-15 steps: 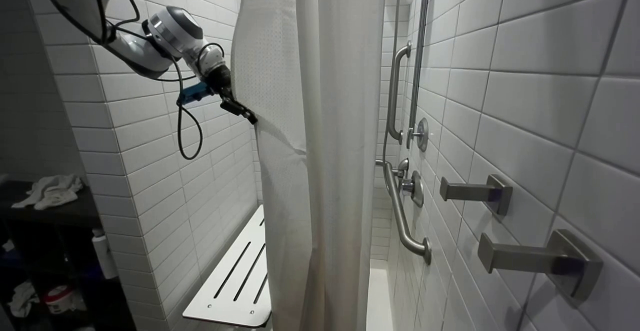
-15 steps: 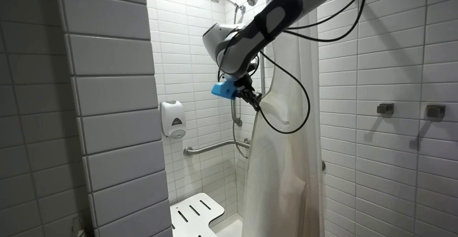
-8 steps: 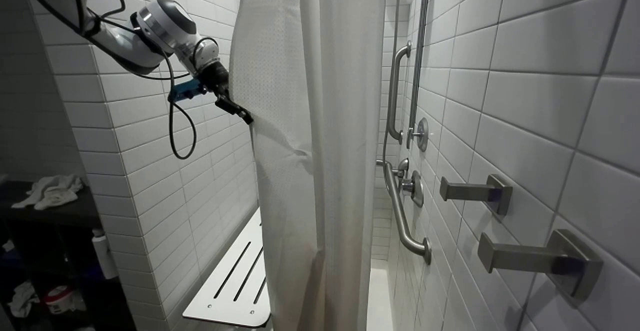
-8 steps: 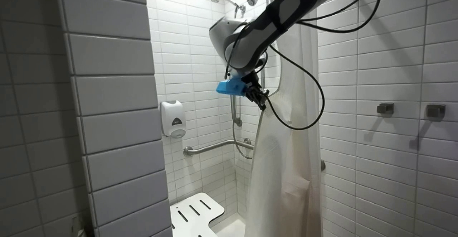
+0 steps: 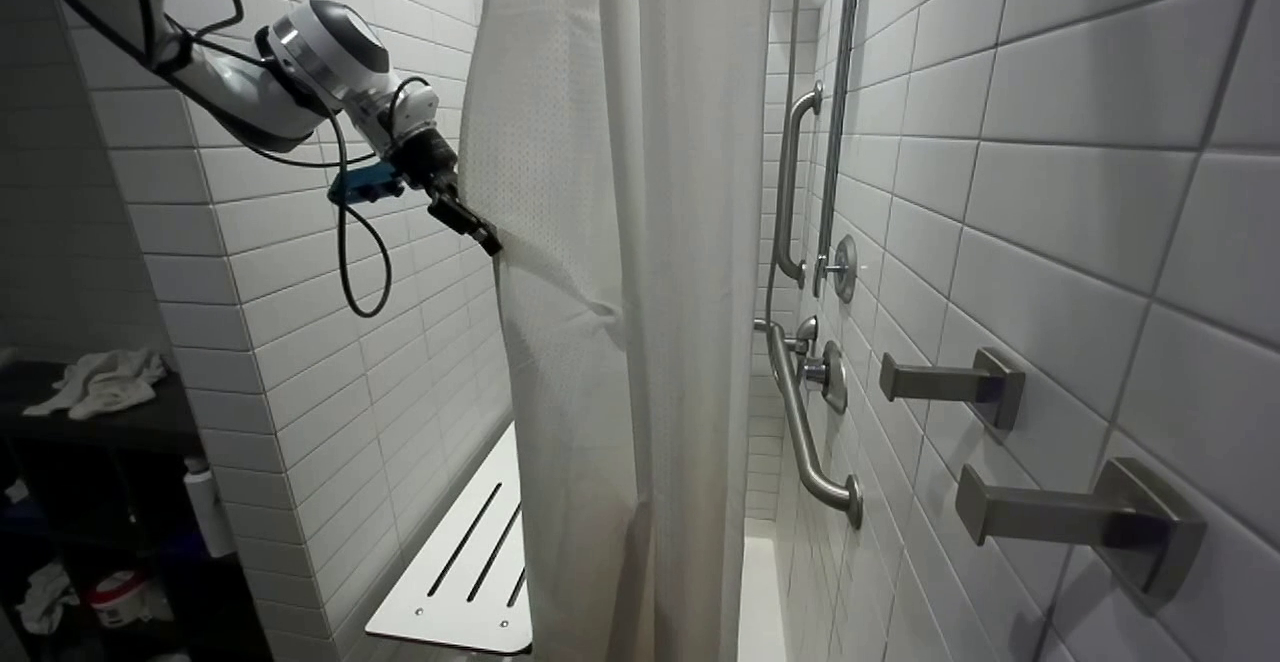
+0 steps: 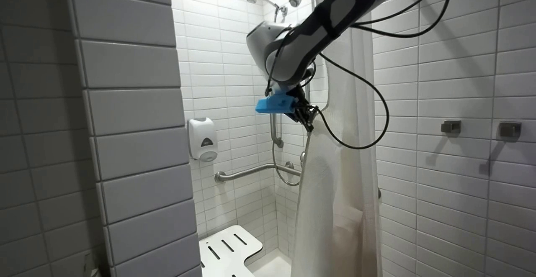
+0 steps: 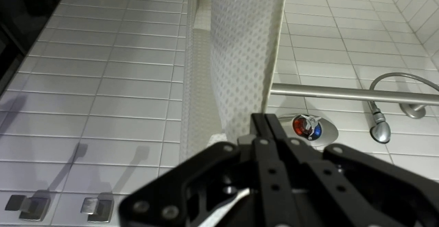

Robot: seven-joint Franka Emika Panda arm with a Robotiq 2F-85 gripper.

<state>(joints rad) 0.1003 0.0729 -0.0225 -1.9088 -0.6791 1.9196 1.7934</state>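
My fingertips [image 7: 258,122] hide whatever bit of the shower curtain [image 5: 570,392] they pinch; both exterior views cut off its top and bottom. It covers part of the slotted shower bench [image 5: 467,567], and the top edge crops my arm [image 6: 307,47].

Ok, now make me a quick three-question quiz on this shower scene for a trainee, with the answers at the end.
1. What does the gripper hold?
2. True or false: the slotted seat is white.
3. Which two colours mark the shower control in the wrist view: a) green and yellow, b) red and blue, c) black and white?

Key:
1. The shower curtain, by its edge.
2. True.
3. b.
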